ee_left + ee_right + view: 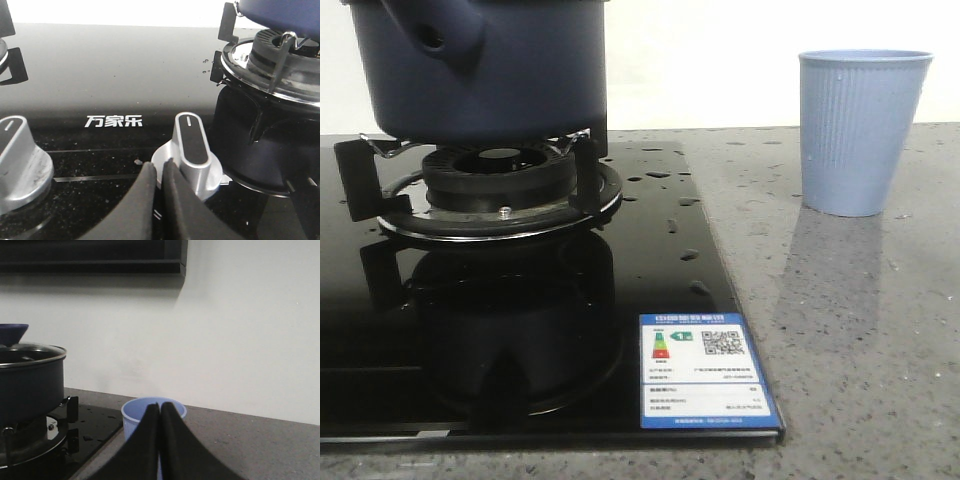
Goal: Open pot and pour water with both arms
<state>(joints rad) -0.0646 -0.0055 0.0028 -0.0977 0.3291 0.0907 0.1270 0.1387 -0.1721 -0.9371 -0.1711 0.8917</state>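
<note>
Navy-blue pot (30,385) lidded on burner, beside clenched right end effector (160,415), left end effector (161,170) clenched near knob (192,150).

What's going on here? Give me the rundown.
Nothing is being held yet. The large dark navy-blue matte pot sits on the gas burner of the black glass stove, with its glass lid still on. The light blue ribbed plastic cup stands upright on the grey speckled counter beside the stove. The left gripper hangs by a silver stove knob, jaws shut and empty. The right gripper faces the cup, jaws also shut and empty. Water droplets dot the glass.
</note>
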